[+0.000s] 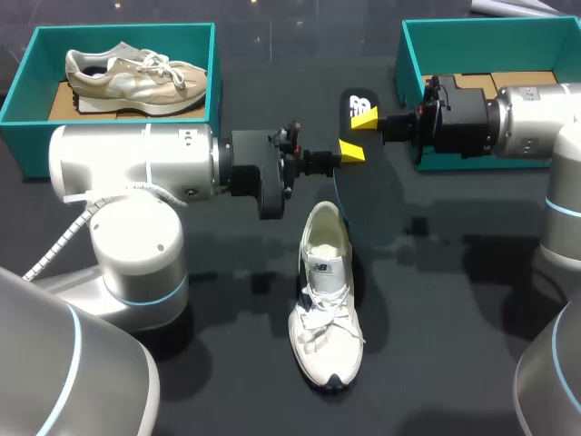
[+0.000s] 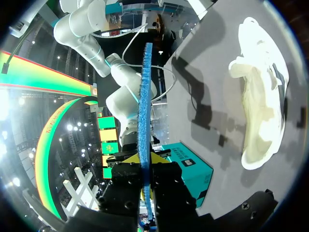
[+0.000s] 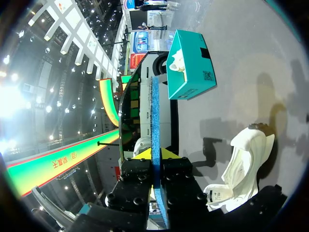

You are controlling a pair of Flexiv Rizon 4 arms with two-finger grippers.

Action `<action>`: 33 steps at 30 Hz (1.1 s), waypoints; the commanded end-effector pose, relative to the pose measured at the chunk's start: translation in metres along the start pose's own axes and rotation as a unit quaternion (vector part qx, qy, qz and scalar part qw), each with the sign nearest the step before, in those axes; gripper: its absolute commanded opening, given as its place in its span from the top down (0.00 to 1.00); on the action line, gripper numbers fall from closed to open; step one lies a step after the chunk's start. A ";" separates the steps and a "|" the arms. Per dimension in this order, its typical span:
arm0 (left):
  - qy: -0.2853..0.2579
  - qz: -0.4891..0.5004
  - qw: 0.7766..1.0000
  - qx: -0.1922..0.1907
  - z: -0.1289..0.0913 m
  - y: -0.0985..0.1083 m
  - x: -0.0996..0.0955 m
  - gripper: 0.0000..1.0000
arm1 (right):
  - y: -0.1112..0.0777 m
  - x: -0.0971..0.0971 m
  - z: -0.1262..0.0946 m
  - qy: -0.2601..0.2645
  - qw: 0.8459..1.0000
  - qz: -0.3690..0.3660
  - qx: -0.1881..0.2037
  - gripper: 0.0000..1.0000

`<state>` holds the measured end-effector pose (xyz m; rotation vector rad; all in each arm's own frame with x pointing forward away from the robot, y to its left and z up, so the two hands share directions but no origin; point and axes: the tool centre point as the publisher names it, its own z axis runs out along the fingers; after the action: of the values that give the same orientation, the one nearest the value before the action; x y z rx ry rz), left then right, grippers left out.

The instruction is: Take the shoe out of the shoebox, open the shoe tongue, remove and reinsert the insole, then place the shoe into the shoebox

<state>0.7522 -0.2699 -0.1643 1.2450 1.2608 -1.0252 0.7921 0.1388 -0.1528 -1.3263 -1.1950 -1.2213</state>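
The left gripper is closed on the insole, both yellow tips pressing it from two sides. The right gripper is clamped on the same insole a little farther along, close to the first one. The insole is in the air above the table, held flat, with a black face and a blue back. Under it the white shoe lies on the table, heel toward the grippers. The right box is behind the right arm. The left box holds a beige shoe.
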 end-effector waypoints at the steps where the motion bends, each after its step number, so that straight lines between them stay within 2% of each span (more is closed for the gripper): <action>1: 0.002 0.000 1.000 -0.002 0.001 -0.002 0.002 1.00 | -0.001 -0.001 0.002 0.001 1.000 0.003 0.002 1.00; 2: 0.002 0.000 1.000 -0.002 0.001 -0.002 0.003 1.00 | -0.001 -0.001 0.002 0.001 1.000 0.004 0.002 0.77; 3: 0.001 0.000 1.000 -0.003 0.000 -0.003 0.002 1.00 | -0.001 -0.002 0.001 0.003 1.000 0.005 0.002 0.48; 4: 0.001 0.001 1.000 -0.004 -0.002 -0.004 0.002 1.00 | -0.001 -0.002 0.000 0.004 1.000 0.005 0.000 0.00; 13: -0.005 -0.019 1.000 -0.021 -0.029 -0.005 -0.005 1.00 | -0.012 -0.004 -0.018 0.012 1.000 0.002 0.004 0.00; 23: -0.020 -0.115 0.993 0.005 -0.043 -0.002 -0.006 1.00 | -0.024 -0.004 -0.035 0.006 1.000 -0.003 0.000 0.00; 25: -0.032 -0.165 0.985 0.022 -0.047 0.001 -0.005 1.00 | -0.024 -0.004 -0.035 0.006 1.000 -0.003 0.000 0.00; 27: -0.046 -0.249 0.966 0.056 -0.049 0.007 -0.004 1.00 | -0.024 -0.004 -0.035 0.006 1.000 -0.003 0.000 0.00; 28: -0.040 -0.279 0.957 0.060 -0.049 0.008 -0.003 1.00 | -0.024 -0.004 -0.035 0.006 1.000 -0.003 0.000 0.00; 31: -0.011 -0.343 0.938 0.041 -0.047 0.006 -0.005 1.00 | -0.024 -0.004 -0.035 0.006 1.000 -0.003 0.000 0.00; 33: 0.003 -0.342 0.939 0.035 -0.046 0.005 -0.007 1.00 | -0.024 -0.004 -0.035 0.006 1.000 -0.003 0.000 0.00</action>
<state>0.7492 -0.2231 -0.1588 0.9435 1.5243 -1.4791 0.7659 0.1057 -0.1543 -1.3099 -1.1904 -1.2341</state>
